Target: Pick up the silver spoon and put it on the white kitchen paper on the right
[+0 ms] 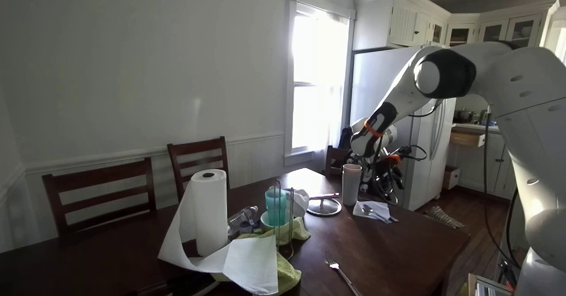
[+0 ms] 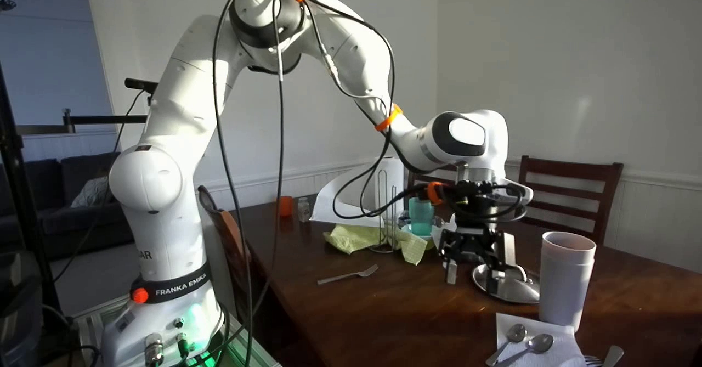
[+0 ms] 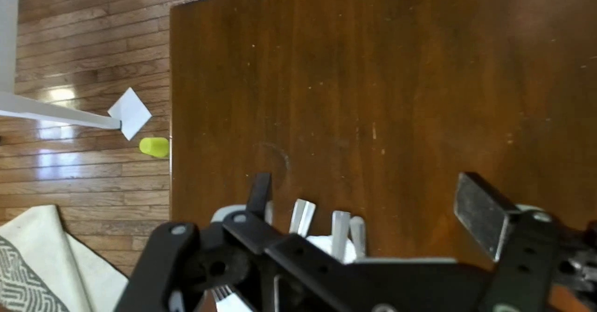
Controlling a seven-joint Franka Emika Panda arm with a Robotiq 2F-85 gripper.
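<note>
My gripper (image 2: 472, 280) points down above the table and is open and empty. In the wrist view the fingers of the gripper (image 3: 373, 204) stand wide apart. In an exterior view two silver spoons, one (image 2: 516, 334) and another (image 2: 540, 344), lie on a white kitchen paper (image 2: 562, 331) on the table. The paper also shows in an exterior view (image 1: 359, 211). In the wrist view several silver handles (image 3: 340, 232) show between and below the fingers, over the white paper (image 3: 322, 242); the gripper hides the rest. A fork (image 2: 592, 360) and a knife (image 2: 613, 355) lie beside the paper.
A tall white cup (image 2: 567, 279) stands by the paper. A silver lid (image 2: 513, 286) lies near the gripper. A fork (image 2: 348, 275) lies on the table. A paper towel roll (image 1: 211, 212), wire holder (image 1: 291, 221) and turquoise cup (image 1: 276, 206) stand farther along.
</note>
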